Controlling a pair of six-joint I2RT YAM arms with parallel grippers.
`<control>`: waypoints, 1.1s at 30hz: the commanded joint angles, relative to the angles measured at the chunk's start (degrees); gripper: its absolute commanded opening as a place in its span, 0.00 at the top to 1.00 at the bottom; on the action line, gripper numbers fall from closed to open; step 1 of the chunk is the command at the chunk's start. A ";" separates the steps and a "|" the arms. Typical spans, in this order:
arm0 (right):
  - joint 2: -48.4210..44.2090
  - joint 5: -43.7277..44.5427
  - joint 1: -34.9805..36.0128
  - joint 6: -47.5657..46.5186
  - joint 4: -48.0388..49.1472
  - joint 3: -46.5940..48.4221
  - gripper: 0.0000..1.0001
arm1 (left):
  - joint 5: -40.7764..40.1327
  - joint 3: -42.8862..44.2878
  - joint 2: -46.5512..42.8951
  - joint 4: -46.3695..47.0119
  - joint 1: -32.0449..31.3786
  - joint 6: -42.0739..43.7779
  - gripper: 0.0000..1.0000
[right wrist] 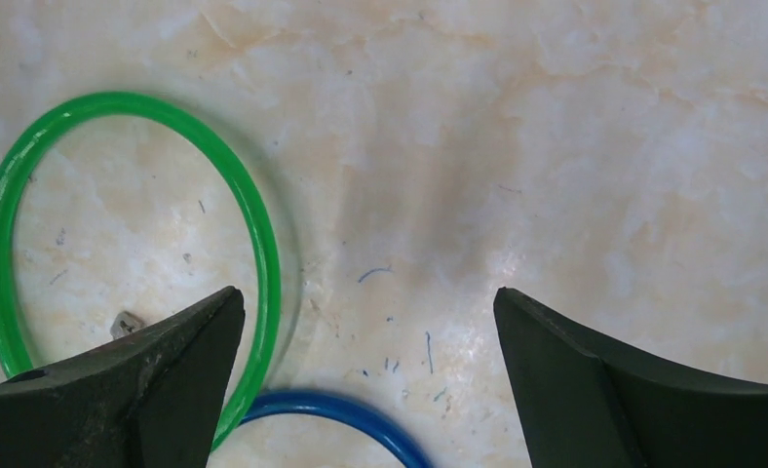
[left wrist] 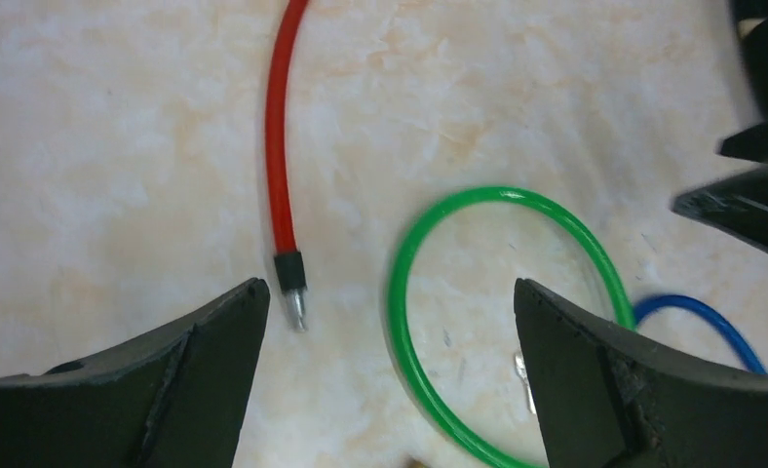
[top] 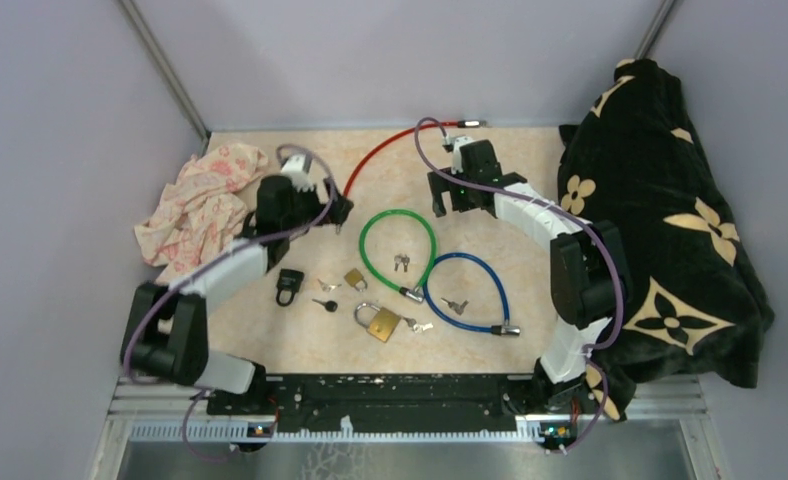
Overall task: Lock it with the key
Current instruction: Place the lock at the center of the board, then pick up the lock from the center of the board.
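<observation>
No writing, number or brand mark can be read in any view. The brass padlock, the smaller brass padlock and the black padlock on the surface show too small for any stamp to be made out. The black blanket bears only beige flower shapes, and the crumpled cloth a pink floral print, neither with legible letters.

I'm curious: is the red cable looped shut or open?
Open: the red cable lies stretched out, its metal tip plugged into nothing.
</observation>
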 commanded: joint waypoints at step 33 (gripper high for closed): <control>-12.49 -1.33 1.33 -10.24 1.49 -2.66 0.02 | 1.81 56.99 44.27 -56.31 0.40 41.83 1.00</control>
